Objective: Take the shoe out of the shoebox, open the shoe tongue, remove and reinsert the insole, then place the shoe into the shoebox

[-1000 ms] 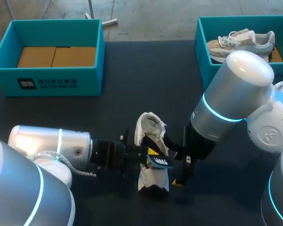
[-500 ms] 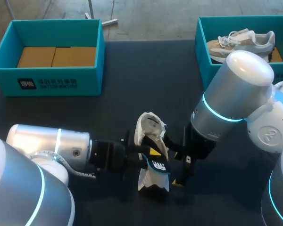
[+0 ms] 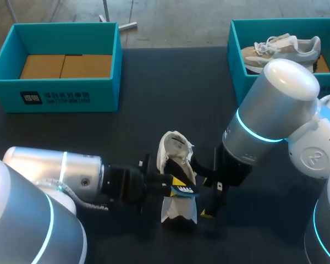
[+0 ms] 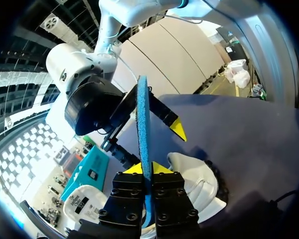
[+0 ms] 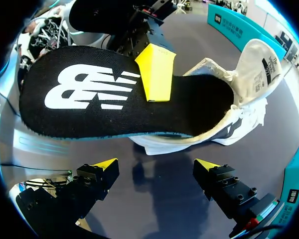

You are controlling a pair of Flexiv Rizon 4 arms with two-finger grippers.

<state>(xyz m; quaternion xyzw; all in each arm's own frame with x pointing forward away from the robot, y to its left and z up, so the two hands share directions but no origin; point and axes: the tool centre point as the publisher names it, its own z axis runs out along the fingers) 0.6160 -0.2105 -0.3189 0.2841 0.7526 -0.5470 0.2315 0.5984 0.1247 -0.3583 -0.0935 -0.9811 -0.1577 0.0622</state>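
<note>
We are pinching the insole (image 5: 89,107) in our left end effector (image 4: 145,168), one end inside the white shoe (image 3: 173,147). Our right end effector (image 5: 156,164) is hovering spread beside it.

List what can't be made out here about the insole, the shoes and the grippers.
- Right wrist view: the black foam insole has its far end hidden inside the white fabric shoe.
- Left wrist view: the insole sits edge-on in the left gripper, so neither face shows.
- Head view: the silver right arm hides part of the pale sneaker in the teal cardboard box.
</note>
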